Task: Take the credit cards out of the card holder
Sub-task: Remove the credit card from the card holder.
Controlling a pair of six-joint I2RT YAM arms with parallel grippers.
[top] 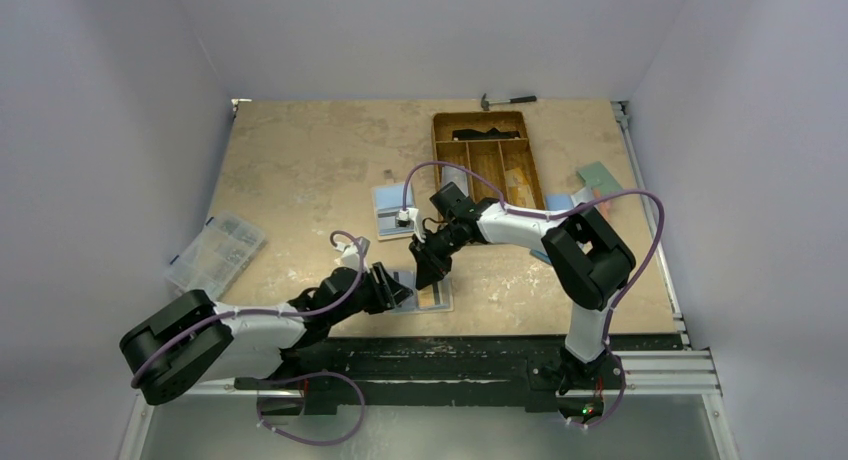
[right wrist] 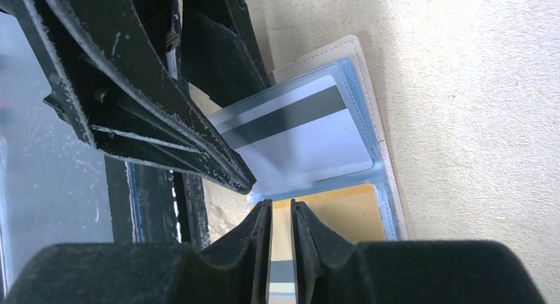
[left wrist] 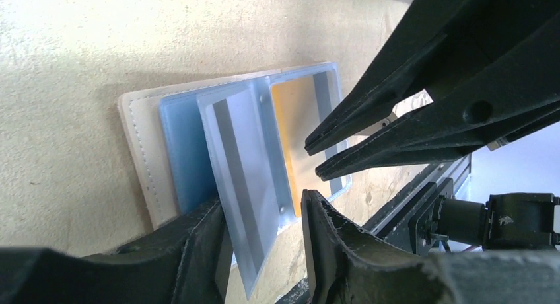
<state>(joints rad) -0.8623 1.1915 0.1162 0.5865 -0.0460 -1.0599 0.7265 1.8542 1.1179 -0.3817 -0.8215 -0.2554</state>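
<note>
Card holder (left wrist: 139, 158), the small tan stitched bifold w/ light blue plastic sleeves (left wrist: 181, 145), is lying open flat on the beige desk (left wrist: 66, 86), near the front edge, between the two arms. Left tool (left wrist: 263, 208) is straddling a pale grey, dark-striped card (left wrist: 244, 178) that is angling out of its sleeve toward the tool. Its jaws are standing apart w/ a gap showing on one side of the card, so no firm pinch as far as I can see. Right tool (right wrist: 280, 208) is sitting tips-down at the other half, over the sleeve holding an orange-yellow card (left wrist: 300, 112), w/ its jaws nearly together, leaving a thin slit.

Risks, my judgement: if the left tool is closing on sleeve plastic along w/ the card, the whole holder is likely going to lift or drag instead of letting the card go. Same result if the right tool isn't pinning the holder. The tools are working very close together, so a bump is possible. A thin card could also flex and slip.

Hard to tell: whether the right tool is nipping anything or just pressing. The slit is showing yellow, maybe the card beneath. In the top view both tools are hiding most of the holder, and I can't count the cards left inside.
</note>
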